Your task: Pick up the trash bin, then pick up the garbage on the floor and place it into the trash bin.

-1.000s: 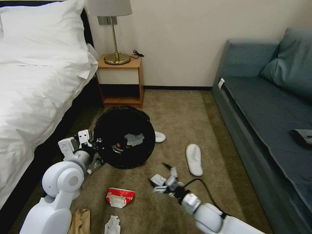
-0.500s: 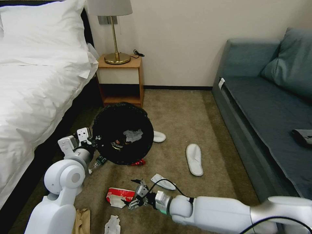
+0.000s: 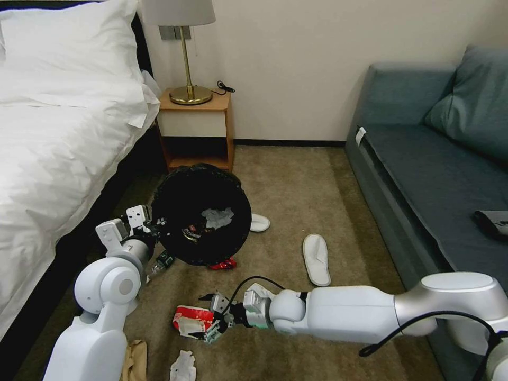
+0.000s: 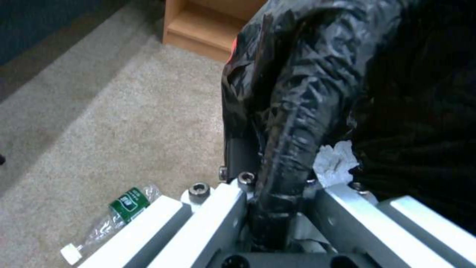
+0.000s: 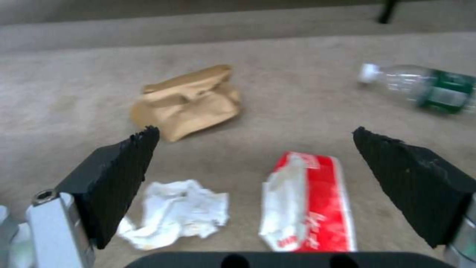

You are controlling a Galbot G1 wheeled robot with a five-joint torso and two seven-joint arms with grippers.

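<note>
While the left gripper (image 3: 144,225) stays out of the picking and simply clamps the rim of the trash bin (image 3: 201,214), holding it tilted above the carpet near the bedside, the right gripper (image 3: 211,319) does the collecting: its black ridged pads (image 5: 119,175) stand wide apart and empty, low over the carpet (image 3: 296,196) with the red-and-white wrapper (image 5: 310,203) lying between them. So the bin is already in hand and the step under way looks like the pick of that wrapper. I judge the next move calls for a short descent and a close across its narrow width (it is flat, soft card or foil, so the pads will likely have to press into the pile to get under an edge). Just beside it lies a crumpled white tissue (image 5: 173,212), light and shapeless; farther off, a creased brown paper bag (image 5: 186,102) and a clear plastic bottle (image 5: 421,87) with a green label. Inside the glossy, crinkled black liner, some tissue and wrappers already rest. A crumpled red wrapper (image 3: 223,263) peeks from under the bin, and two flat white slippers (image 3: 316,259) lie toward the sofa
</note>
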